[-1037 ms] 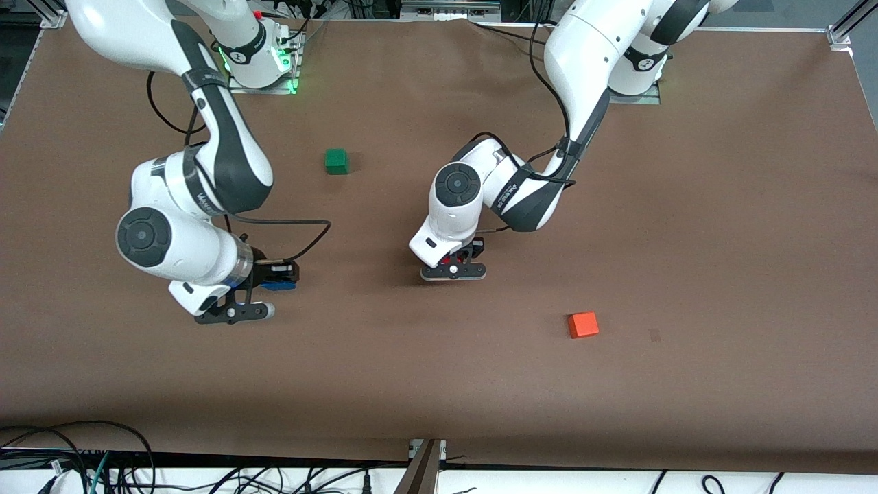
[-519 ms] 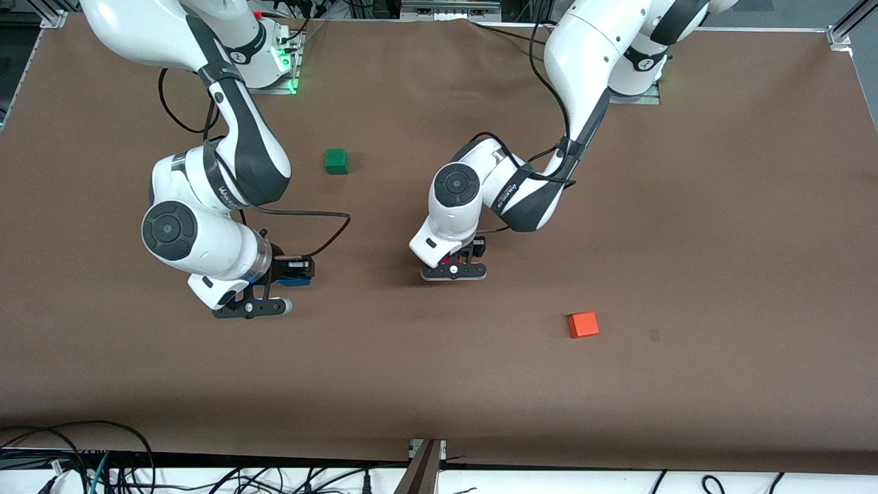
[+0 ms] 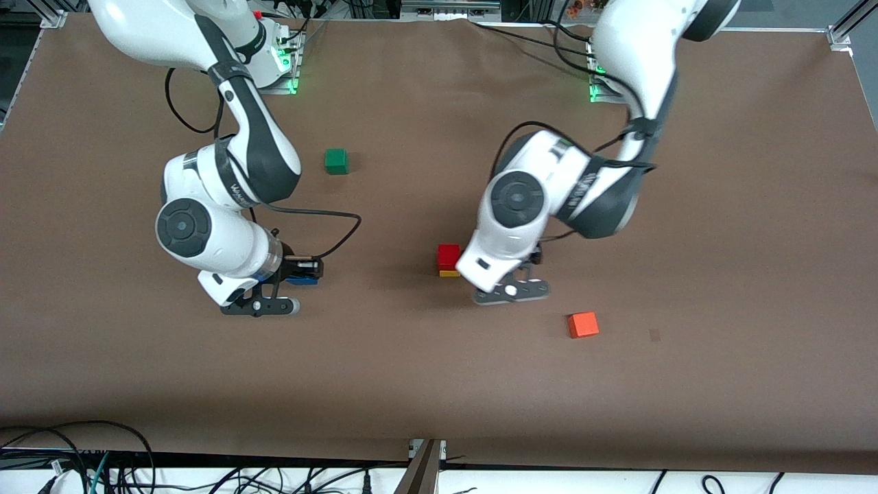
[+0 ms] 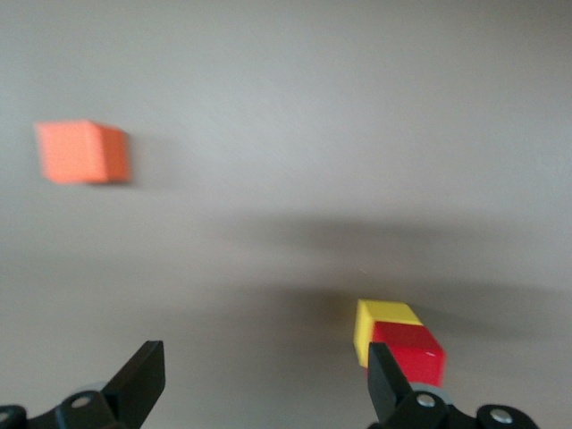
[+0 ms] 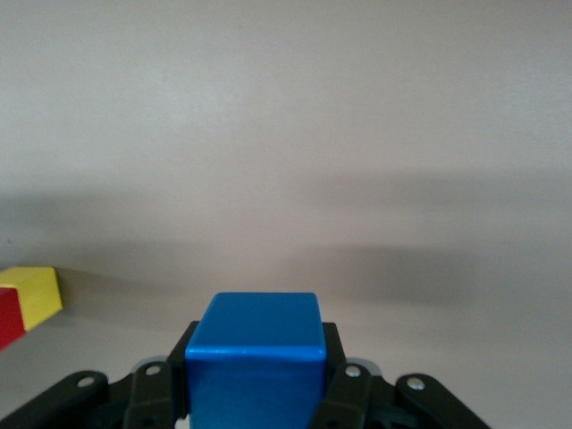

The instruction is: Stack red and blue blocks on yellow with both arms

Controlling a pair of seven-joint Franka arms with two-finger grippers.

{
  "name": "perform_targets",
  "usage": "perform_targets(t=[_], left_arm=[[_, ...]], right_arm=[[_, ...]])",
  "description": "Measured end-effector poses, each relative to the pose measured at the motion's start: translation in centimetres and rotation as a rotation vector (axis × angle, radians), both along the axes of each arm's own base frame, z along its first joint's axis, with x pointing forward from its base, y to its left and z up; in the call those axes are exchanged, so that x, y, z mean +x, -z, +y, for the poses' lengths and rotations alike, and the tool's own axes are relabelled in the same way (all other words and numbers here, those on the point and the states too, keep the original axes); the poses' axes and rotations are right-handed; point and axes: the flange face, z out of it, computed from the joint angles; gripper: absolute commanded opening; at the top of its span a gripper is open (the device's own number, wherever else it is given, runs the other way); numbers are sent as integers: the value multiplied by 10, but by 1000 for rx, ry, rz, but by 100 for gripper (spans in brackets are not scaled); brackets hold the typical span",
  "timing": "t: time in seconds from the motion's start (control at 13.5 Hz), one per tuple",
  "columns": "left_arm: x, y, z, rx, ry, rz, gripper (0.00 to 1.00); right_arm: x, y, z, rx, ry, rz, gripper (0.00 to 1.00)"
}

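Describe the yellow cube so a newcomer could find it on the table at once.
Look near the middle of the brown table, beside the left gripper, which hangs open. The yellow cube sits there under the red cube. It is the only cube carrying another; the green cube and orange-red cube sit alone.

I am standing in a robotics lab: two white arms are sitting bolted on metal plates at the edge of a brown desk (image 3: 754, 274), aluminium frame profiles (image 3: 842, 31) are bordering it, and loose black cables (image 3: 82, 460) are lying along its front.
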Motion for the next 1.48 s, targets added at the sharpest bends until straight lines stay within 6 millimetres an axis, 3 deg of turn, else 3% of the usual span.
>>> perform_targets(t=[0.15,0.44,0.59,0.74,0.89,1.11,1.48], left_arm=[[21,-48,71,3,35,-2,100],[49,-120,243,-6,67,-30,100],[48,-142,293,-6,53,-47,100],[45,-158,326,-6,54,-60,100],[38,-167,345,-5,92,-40,100],[26,-176,347,-5,103,7,100],[11,-171,357,-32,86,82,100]], right_arm=[[-9,2,34,5,73,-17,40],[-53,13,144,44,219,-61,40],[-79,11,196,53,250,-71,40],[-104,9,236,42,250,-95,40],[-120,15,262,35,242,-106,40],[-122,26,277,23,223,-134,43],[-115,58,287,21,189,-201,44]])
